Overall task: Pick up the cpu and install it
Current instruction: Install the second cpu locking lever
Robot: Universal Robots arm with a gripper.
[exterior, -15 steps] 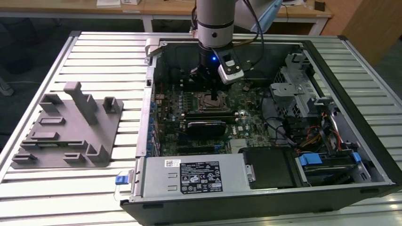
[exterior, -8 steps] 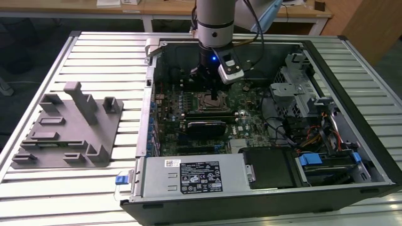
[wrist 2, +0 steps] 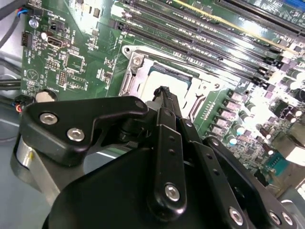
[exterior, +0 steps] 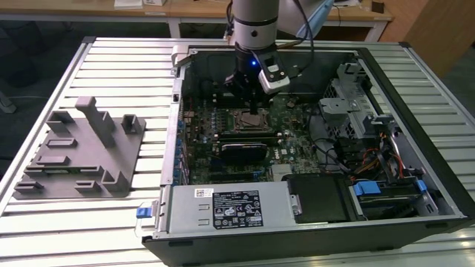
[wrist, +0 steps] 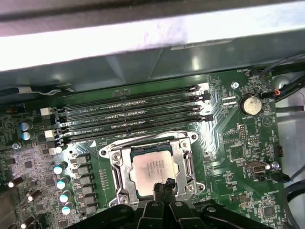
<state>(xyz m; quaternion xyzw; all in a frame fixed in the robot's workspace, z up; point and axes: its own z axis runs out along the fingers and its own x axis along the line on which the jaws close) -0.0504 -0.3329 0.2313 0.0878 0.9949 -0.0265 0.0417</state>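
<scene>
Pincer (exterior: 255, 111) at the end of the arm hangs straight down inside an open computer case (exterior: 312, 231), its dark fingers (wrist: 163, 187) drawn close together at the tips and poised just over the processor socket (exterior: 248, 119); whether they touch anything cannot be told.

Going from the exterior view's left: a grey moulded tray (exterior: 78, 153) with upright posts lies on the slatted metal bench (exterior: 111, 55), well apart from the case. Next comes the case, lying on its side near the bench's middle. Inside it, the green motherboard (exterior: 297, 147) fills the floor, and the socket sits toward the board's far edge, beneath the arm. A silver power supply (exterior: 222, 208) with a dark label lies along the case's near edge. Drive bays (exterior: 393, 192) with blue clips stand at the exterior view's right.

In both wrist views the cpu (wrist: 151, 169) (wrist 2: 157, 87), a pale silver square, lies flat inside the socket's metal frame (wrist: 188, 160), seated in the opening. The fingertips hover at its edge. Four long memory slots (wrist: 128, 114) run beside the socket, and a round coin battery (wrist: 249, 104) sits farther along the board.
</scene>
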